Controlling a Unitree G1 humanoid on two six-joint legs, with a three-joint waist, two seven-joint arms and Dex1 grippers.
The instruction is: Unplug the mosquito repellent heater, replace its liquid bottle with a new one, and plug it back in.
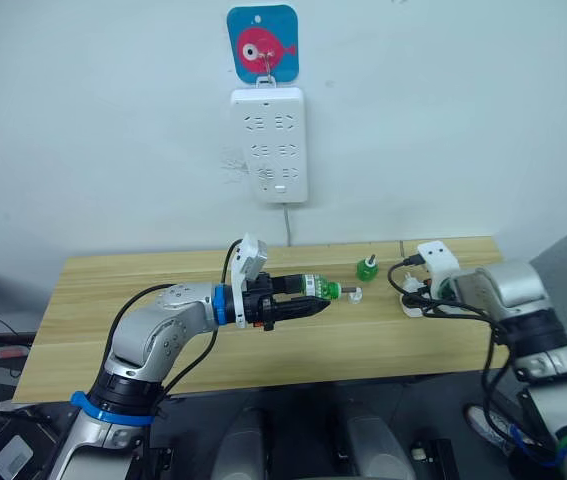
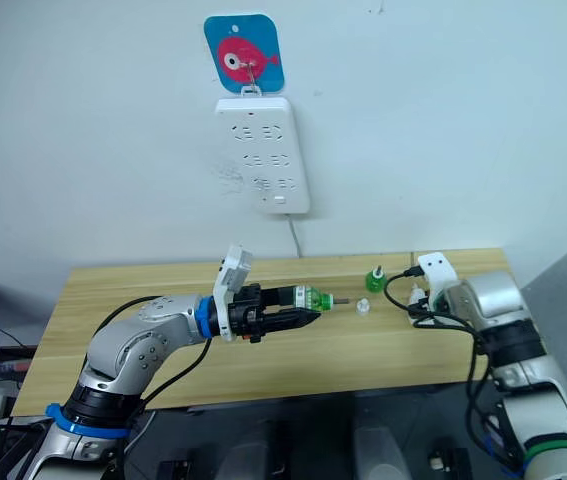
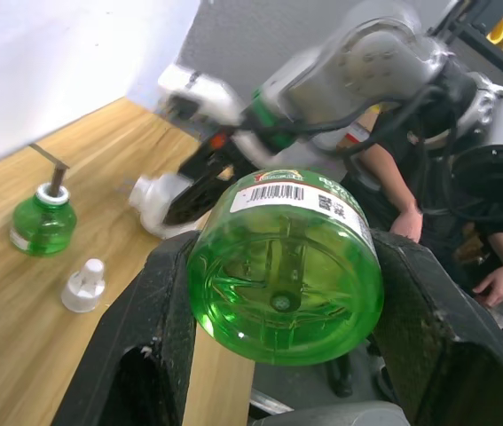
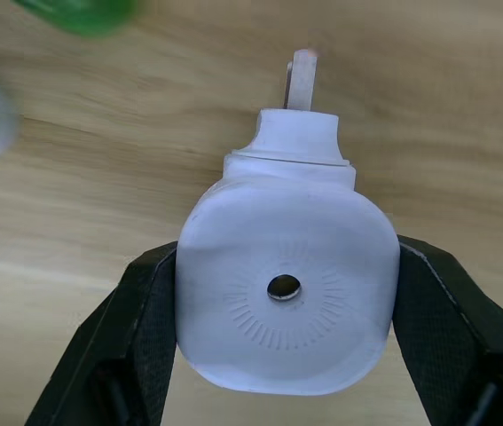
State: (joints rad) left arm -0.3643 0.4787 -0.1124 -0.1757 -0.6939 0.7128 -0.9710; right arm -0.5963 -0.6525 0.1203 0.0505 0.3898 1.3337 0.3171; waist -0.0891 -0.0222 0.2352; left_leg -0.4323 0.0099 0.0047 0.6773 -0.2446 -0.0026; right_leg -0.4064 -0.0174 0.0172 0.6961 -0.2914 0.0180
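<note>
Two green bottles: one lies sideways between the fingers of the left tool [image 1: 308, 300], a labelled bottle [image 3: 285, 266], and one stands upright on the bench [image 1: 93, 300], the bare-necked bottle [image 1: 366, 267]. One loose white cap [image 1: 356, 295] lies on the bench. One white heater [image 4: 285, 288] sits in the right tool [image 4: 285, 373]. One white power strip [image 1: 270, 145] hangs on the wall under one blue fish hook plate [image 1: 262, 42]. Two tools in all.

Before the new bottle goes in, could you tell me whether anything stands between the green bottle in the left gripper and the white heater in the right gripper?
Only a small white plastic cap and an upright green bottle are on the table below that gap; otherwise nothing visible separates the held green plastic bottle from the white rounded heater.
</note>
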